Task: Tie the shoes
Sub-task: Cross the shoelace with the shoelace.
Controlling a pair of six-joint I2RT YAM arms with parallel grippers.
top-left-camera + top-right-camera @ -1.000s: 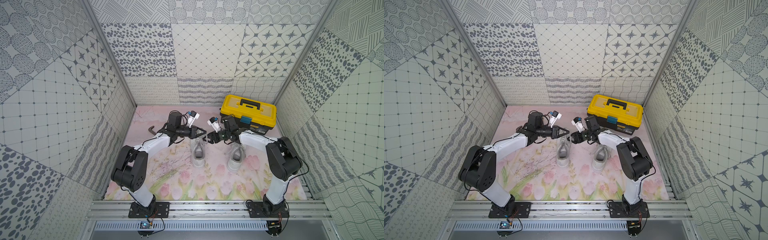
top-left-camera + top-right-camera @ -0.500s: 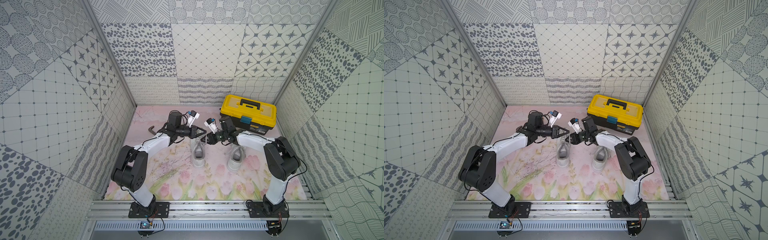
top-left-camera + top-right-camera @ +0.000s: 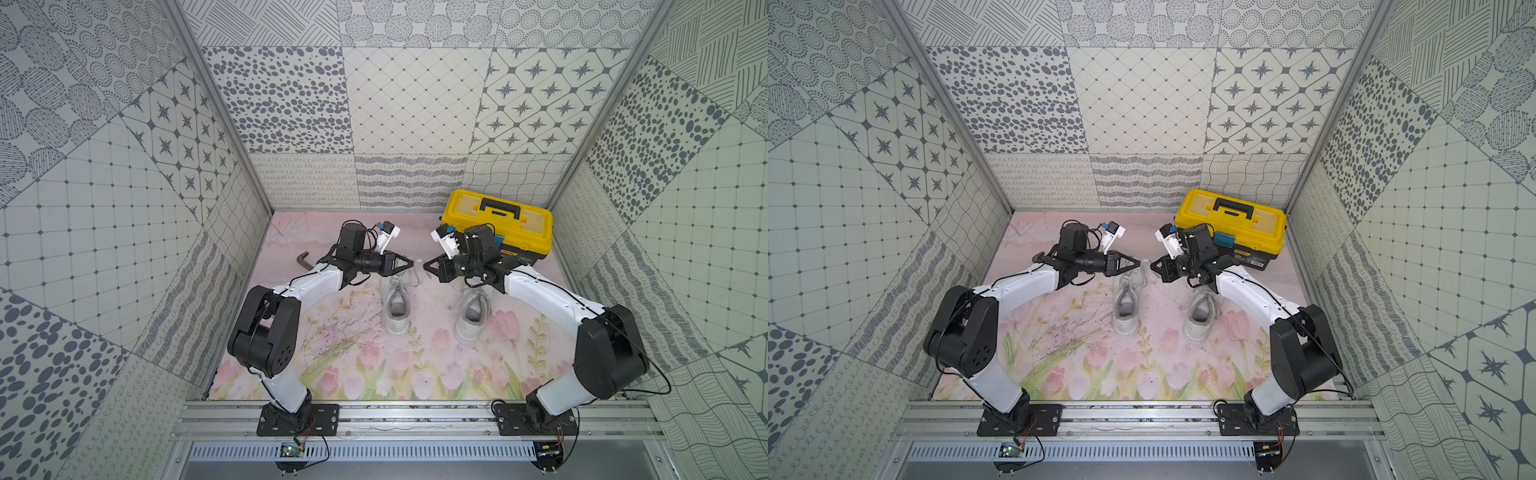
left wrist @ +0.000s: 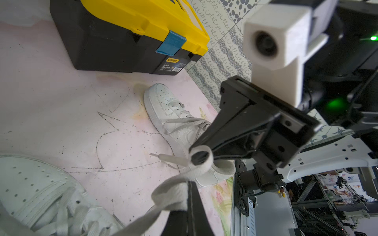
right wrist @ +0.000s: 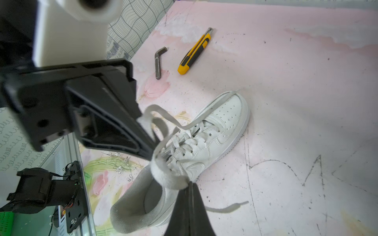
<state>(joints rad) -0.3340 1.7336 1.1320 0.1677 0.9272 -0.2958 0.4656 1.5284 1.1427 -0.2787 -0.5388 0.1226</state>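
Two white shoes stand side by side on the floral mat, toes toward the back wall: the left shoe [image 3: 397, 305] [image 5: 196, 151] and the right shoe [image 3: 471, 318] [image 4: 173, 120]. My left gripper [image 3: 411, 262] [image 4: 189, 183] is shut on a loop of the left shoe's pale lace [image 4: 171, 196], held above that shoe. My right gripper [image 3: 424, 267] [image 5: 190, 183] faces it tip to tip, shut on the lace [image 5: 169, 175] of the same shoe. The two tips nearly touch. One loose lace end [image 5: 227, 208] sticks out in the air.
A yellow and black toolbox [image 3: 498, 224] stands at the back right, just behind my right wrist. A yellow utility knife [image 5: 194, 51] and a bent grey metal tool [image 5: 158, 63] [image 3: 305, 266] lie at the back left. Patterned walls close in three sides.
My right gripper's jaws have closed onto the lace next to the left gripper's tip. The left gripper has stayed shut and in place.
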